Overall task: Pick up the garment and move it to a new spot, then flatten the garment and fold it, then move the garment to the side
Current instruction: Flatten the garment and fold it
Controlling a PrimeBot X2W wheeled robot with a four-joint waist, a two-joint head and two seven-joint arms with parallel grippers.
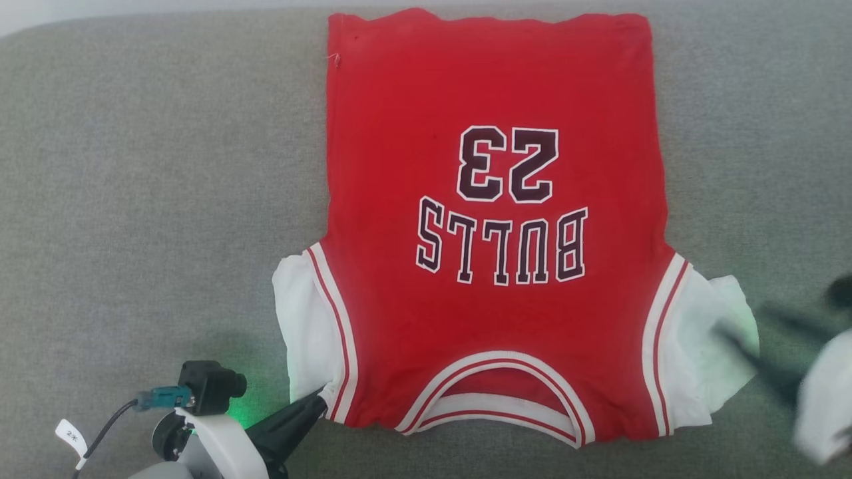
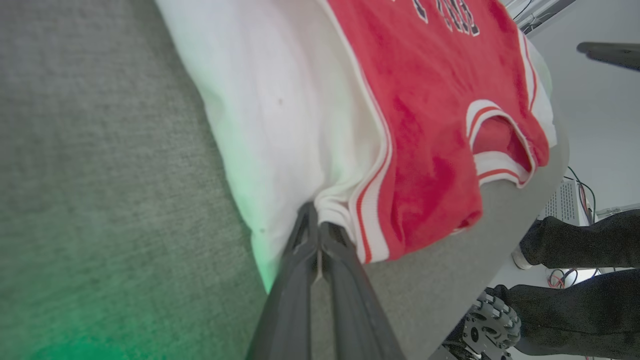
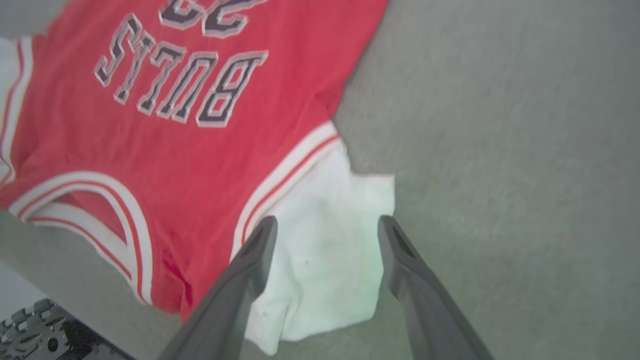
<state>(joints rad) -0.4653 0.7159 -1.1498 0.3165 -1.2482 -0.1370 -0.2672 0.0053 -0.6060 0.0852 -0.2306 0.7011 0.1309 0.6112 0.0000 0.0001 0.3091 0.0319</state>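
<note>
the garment (image 1: 492, 266) lies flat on the grey fabric surface (image 1: 133, 199), collar at its near edge — left gripper (image 2: 317, 225) pinching its near-left corner, right gripper (image 3: 326, 222) agape over its near-right corner; a person's legs (image 2: 580, 240) beyond.

Bright, even, soft light over the grey table (image 1: 133, 199); shadows faint. A green glow (image 1: 243, 416) spills beside the left claw (image 1: 324, 394) and tints the sleeves of the shirt (image 1: 492, 299). Motion blur smears the right claw (image 1: 740, 319) in the head view; right wrist view soft throughout, both wrist views bowed at the edges.
</note>
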